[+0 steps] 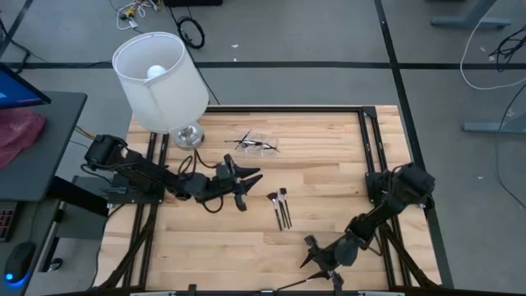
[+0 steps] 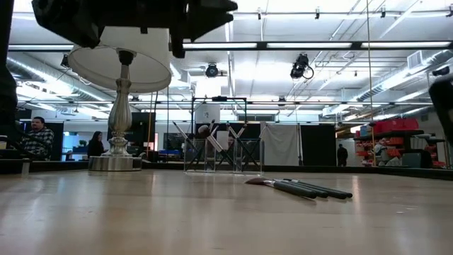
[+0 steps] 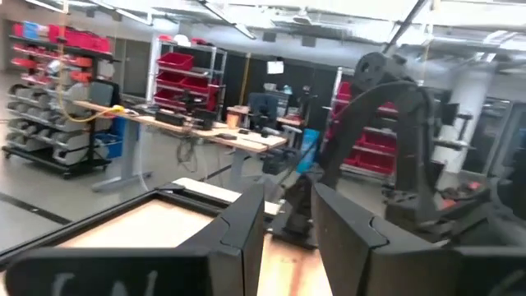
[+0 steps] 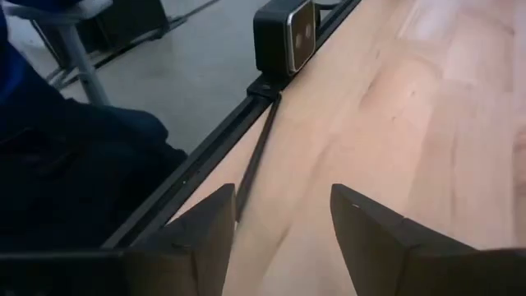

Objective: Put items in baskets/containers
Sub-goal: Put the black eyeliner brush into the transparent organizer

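Note:
A small clear container (image 1: 257,144) stands at the far middle of the table with several dark brushes leaning crossed inside it; the low view shows the container (image 2: 223,156) too. A small bunch of brushes (image 1: 281,207) lies side by side on the wood at mid-table, bristles toward the far edge, and the same brushes (image 2: 301,188) appear in the low view. My left gripper (image 1: 251,187) hovers above the table left of that bunch, open, nothing between its fingers (image 3: 288,238). My right gripper (image 1: 311,253) is low near the front edge, open and empty (image 4: 283,222).
A white-shaded lamp (image 1: 160,78) on a metal base (image 1: 189,136) stands at the far left corner. A black frame (image 1: 370,140) borders the table. A small camera (image 4: 283,33) sits on the front rail ahead of my right gripper. Bare wood surrounds the brush bunch.

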Tool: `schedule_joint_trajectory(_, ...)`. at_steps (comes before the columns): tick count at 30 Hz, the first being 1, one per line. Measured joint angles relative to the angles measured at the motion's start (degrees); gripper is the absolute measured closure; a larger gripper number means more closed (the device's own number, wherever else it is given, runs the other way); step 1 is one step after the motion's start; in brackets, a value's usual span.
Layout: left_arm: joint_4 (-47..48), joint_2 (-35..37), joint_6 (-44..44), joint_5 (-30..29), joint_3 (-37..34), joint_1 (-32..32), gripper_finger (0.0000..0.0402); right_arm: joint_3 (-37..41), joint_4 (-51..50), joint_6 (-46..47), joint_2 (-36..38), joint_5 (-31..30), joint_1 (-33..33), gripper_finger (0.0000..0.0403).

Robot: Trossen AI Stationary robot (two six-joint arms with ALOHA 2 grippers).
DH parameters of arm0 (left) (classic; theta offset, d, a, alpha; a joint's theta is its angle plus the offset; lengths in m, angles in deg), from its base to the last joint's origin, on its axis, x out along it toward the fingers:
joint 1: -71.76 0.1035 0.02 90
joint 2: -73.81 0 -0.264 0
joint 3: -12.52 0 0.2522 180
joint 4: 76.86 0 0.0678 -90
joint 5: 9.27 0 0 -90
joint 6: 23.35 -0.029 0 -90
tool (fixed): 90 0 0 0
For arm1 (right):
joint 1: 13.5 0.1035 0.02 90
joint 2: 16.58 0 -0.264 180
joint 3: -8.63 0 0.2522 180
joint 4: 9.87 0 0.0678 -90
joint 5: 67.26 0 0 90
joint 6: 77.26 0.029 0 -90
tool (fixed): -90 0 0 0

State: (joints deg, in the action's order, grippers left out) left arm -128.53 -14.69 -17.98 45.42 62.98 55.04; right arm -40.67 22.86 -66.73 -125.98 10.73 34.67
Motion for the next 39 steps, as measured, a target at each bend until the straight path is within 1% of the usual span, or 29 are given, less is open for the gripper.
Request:
schedule_joint_trajectory(3, 2.30, -0.03, -0.02, -0.01, 2.68, -1.55, 0.0294, -1.23, 2.09, 1.10, -2.63, -1.13, 1.30, 0.0199)
schedule_joint_trajectory(6, 5.30, -0.05, -0.04, -1.11, 4.97, -3.10, 0.0294, -2.09, 2.27, 1.63, -5.03, -2.80, 2.48, 0.0199)
schedule_joint_trajectory(9, 9.09, -0.03, 0.00, -2.30, 6.96, -4.23, 0.0294, -2.71, 2.39, 3.61, -6.68, -3.04, 3.30, 0.0199)
schedule_joint_trajectory(14, 11.89, -0.03, 0.68, -5.62, 8.05, -5.82, 0.0294, -2.92, 3.47, 3.59, -8.26, -5.65, 4.51, 0.0199)
schedule_joint_trajectory(17, 12.62, -0.03, 1.89, -6.43, 8.05, -6.42, 0.0294, -2.81, 3.29, 3.54, -9.29, -7.51, 4.73, 0.0205)
schedule_joint_trajectory(19, 13.15, -0.03, 2.80, -6.50, 8.03, -6.74, 0.0294, -2.80, 2.86, 3.54, -10.06, -7.76, 4.71, 0.0221)
schedule_joint_trajectory(21, 13.71, -0.03, 3.48, -6.49, 8.04, -6.89, 0.0294, -2.78, 3.08, 3.52, -10.80, -8.37, 4.69, 0.0249)
schedule_joint_trajectory(26, 14.43, -0.03, 4.81, -6.49, 8.03, -7.02, 0.0294, -2.55, 3.14, 1.93, -11.34, -9.93, 4.36, 0.0359)
schedule_joint_trajectory(27, 14.63, -0.03, 5.46, -6.47, 8.03, -7.02, 0.0294, -2.40, 3.29, 1.52, -11.37, -10.05, 4.16, 0.0378)
schedule_joint_trajectory(28, 14.96, -0.03, 7.04, -6.17, 8.03, -7.03, 0.0294, -2.16, 3.58, 1.15, -11.38, -9.90, 3.94, 0.0387)
schedule_joint_trajectory(29, 15.69, -0.03, 8.94, -4.89, 8.03, -7.06, 0.0294, -1.88, 3.97, 1.07, -11.38, -9.53, 3.65, 0.0389)
schedule_joint_trajectory(31, 17.43, -0.63, 12.54, -0.12, 8.04, -7.03, 0.0294, -1.23, 4.76, 1.05, -11.38, -8.41, 2.81, 0.0380)
schedule_joint_trajectory(33, 17.56, -2.72, 15.37, 3.02, 8.05, -7.49, 0.0294, -0.69, 5.47, 0.28, -11.38, -7.46, 1.92, 0.0375)
schedule_joint_trajectory(37, 17.93, -10.03, 19.61, 4.08, 10.47, -8.31, 0.0294, -0.20, 5.94, -3.82, -10.73, -5.40, 0.09, 0.0392)
schedule_joint_trajectory(39, 18.36, -13.75, 20.91, 6.35, 12.99, -8.10, 0.0294, 0.02, 5.29, -6.58, -9.57, -4.90, -0.84, 0.0393)
